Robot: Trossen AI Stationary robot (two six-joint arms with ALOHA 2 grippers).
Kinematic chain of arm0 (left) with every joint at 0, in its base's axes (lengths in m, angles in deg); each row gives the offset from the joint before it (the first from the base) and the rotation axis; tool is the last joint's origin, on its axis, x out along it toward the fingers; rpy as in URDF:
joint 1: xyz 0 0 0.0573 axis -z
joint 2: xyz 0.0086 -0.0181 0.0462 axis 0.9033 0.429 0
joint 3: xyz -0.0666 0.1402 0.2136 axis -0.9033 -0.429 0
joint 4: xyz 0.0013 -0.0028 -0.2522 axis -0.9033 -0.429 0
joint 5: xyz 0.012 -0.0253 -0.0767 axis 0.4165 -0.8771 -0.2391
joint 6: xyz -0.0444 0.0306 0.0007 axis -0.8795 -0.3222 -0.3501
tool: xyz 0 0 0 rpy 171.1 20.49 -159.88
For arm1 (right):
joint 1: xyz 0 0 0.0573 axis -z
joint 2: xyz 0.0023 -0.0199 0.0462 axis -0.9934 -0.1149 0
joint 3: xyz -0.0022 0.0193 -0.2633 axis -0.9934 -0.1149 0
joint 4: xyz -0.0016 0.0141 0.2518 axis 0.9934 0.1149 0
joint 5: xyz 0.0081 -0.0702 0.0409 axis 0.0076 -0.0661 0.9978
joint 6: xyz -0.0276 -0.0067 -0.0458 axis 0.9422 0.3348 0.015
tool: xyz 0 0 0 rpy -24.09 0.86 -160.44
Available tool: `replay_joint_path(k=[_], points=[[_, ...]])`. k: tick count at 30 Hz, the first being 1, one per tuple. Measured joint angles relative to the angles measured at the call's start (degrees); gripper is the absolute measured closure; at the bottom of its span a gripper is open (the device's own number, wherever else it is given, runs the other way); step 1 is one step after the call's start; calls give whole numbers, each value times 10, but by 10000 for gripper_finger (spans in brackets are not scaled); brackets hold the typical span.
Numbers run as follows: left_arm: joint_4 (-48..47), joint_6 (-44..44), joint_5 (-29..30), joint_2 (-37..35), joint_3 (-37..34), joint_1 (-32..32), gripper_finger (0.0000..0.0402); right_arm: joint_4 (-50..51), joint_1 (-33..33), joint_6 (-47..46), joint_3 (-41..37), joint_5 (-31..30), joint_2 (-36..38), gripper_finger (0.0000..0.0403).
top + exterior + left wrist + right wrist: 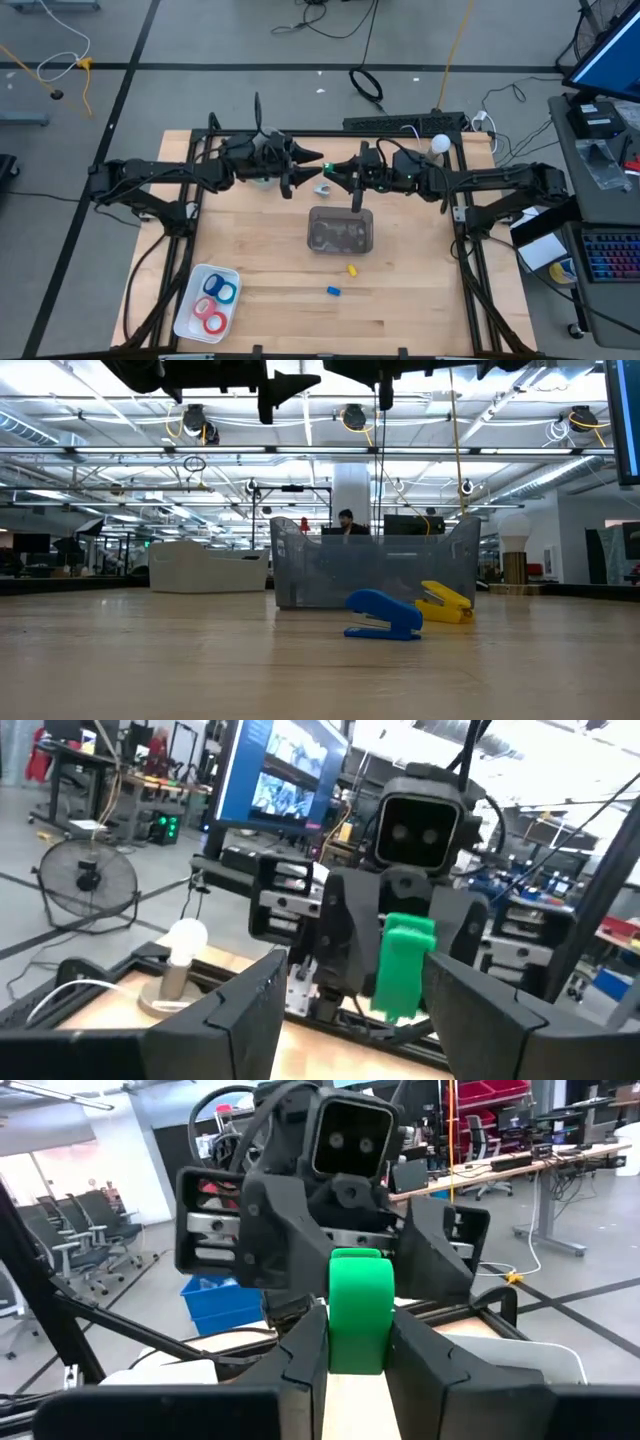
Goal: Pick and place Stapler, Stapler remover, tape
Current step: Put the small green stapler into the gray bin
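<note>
My right gripper [358, 1335] is shut on a small green stapler-like piece [360, 1295], high over the table's far middle [335, 175]. My left gripper [355, 980] is open and faces it closely from the left [305, 165], with its fingers wide apart. The left wrist view shows the green piece [405, 965] in the right gripper. A blue mini stapler [383, 615] and a yellow one [445, 603] lie on the table, near of the clear bin [300, 565]. Red and blue tape rolls [215, 297] lie in a white tray [190, 300]. My right gripper pinches the green piece between its two fingers [310, 1345], one on each side face [340, 1330]. The fingers come level from the table's right. The piece is lifted clear, high above the table, and its rounded upper part [360, 1265] stands up above the fingers.
The clear bin [312, 232] stands mid-table, just near of both grippers. The blue stapler [333, 291] and the yellow one [352, 269] lie between it and the near edge. The tray is at the near left corner. A light bulb [440, 145] stands at the far right.
</note>
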Motion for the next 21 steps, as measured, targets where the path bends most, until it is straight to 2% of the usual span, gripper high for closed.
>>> replay_joint_path(k=[21], points=[[24,-3,2,1,0,25,169,-34,2,-20,0,2,-11,336]])
